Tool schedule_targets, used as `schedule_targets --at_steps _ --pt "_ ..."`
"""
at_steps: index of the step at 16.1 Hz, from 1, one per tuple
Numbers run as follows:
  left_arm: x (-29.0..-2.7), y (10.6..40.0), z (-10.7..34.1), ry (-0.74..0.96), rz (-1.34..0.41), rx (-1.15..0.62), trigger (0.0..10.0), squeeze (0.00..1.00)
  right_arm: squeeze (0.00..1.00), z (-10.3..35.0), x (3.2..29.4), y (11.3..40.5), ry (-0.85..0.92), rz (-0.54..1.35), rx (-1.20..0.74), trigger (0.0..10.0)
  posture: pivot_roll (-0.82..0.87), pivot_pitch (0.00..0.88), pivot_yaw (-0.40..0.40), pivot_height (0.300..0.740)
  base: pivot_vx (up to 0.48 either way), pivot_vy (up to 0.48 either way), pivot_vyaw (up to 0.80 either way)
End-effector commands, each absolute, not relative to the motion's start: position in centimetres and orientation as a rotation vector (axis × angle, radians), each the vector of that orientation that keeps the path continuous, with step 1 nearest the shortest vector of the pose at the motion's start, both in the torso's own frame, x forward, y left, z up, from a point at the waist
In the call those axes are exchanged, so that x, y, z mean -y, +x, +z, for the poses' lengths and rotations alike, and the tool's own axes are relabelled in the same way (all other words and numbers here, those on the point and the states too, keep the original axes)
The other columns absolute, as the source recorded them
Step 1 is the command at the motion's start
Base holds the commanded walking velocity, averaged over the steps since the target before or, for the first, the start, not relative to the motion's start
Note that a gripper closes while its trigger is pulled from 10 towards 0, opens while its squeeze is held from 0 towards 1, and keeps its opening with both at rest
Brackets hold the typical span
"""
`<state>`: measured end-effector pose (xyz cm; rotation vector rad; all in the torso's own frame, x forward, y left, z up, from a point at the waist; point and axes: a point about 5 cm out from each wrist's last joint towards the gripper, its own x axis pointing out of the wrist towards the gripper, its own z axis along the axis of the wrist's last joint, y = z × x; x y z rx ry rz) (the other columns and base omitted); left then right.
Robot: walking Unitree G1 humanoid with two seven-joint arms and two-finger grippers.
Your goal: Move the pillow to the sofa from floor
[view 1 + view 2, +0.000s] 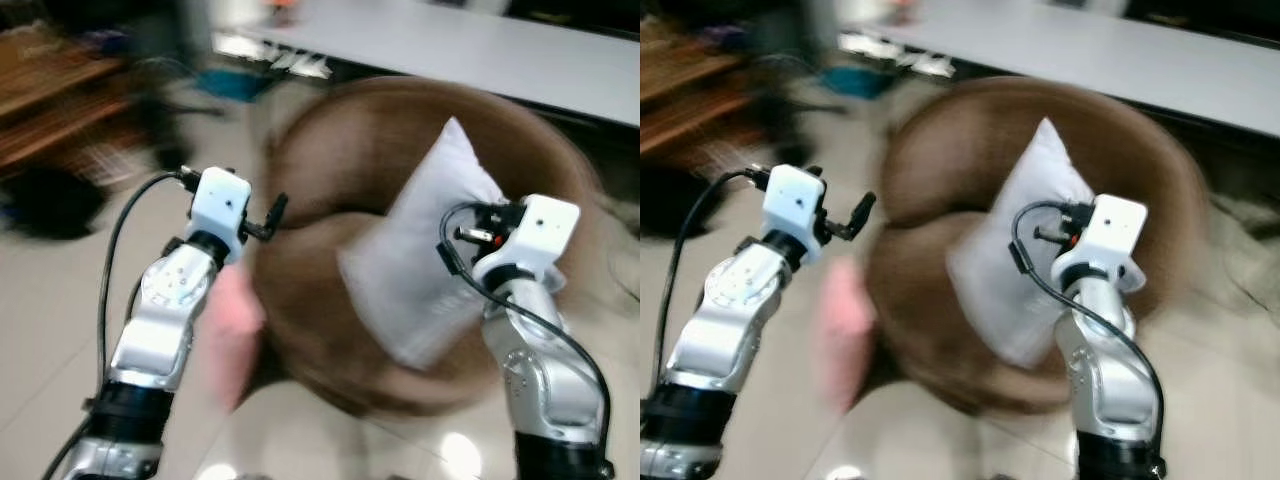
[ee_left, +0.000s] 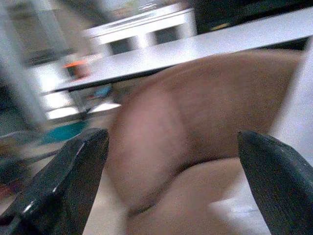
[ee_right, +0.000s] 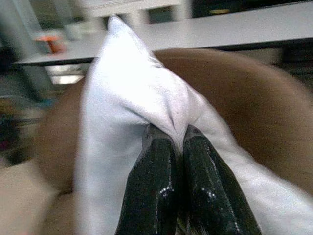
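right pincer [image 3: 180,147] clamped tight on the white pillow [image 1: 425,255], fingers [image 3: 154,191] pressed together w/ a fold of fabric bunched between the tips. pillow's up off the floor, tilted, one corner pointing up, hanging in front of the round brown sofa [image 1: 330,190] and overlapping its seat and backrest in the head views. can't tell if the lower edge is touching the seat cushion or just above it, whole pic is smeared w/ blur. right arm comes up from the lower right, white wrist block [image 1: 540,235] just beside the pillow's right edge, black cable looping off it.

left pincer [image 1: 272,215] sits wide open, nothing in it, held up on the left side just beside the sofa's left edge. in the left wrist view the two black fingers [image 2: 73,181] stand far apart at either side w/ the brown sofa back between them and a sliver of the white pillow at the far edge. black cable runs along the left arm too.

something pink [image 1: 232,330], blurred, low down by the sofa's left side, behind the left forearm; can't say what it is. behind the sofa a long white surface [image 1: 480,50] stretches across the back. wooden furniture [image 1: 50,95] off at the far left. pale tiled floor [image 1: 40,320] w/ bright light spots near the bottom.
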<state>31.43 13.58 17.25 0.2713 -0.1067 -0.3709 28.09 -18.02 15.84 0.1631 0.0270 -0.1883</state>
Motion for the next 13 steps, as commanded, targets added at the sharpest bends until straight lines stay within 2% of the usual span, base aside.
schedule_targets --at_steps 1,8,13 --pt "-13.7 31.2 17.4 0.293 -0.378 0.113 10.0 0.00 0.00 17.0 17.9 28.2 0.165 -0.184 0.030 10.0 0.05 0.031 -0.037 0.740 0.322 0.000 -0.80" --pt "-14.8 30.4 17.2 0.321 -0.367 0.094 10.0 0.00 0.00 17.1 15.7 28.5 0.168 0.004 0.036 10.0 0.09 0.050 -0.057 0.740 0.320 0.000 0.00" --pt "-14.6 30.1 17.0 0.323 -0.368 0.090 10.0 0.00 0.00 18.2 15.4 29.6 0.170 0.063 0.052 10.0 0.09 0.047 -0.079 0.740 0.316 0.000 0.00"
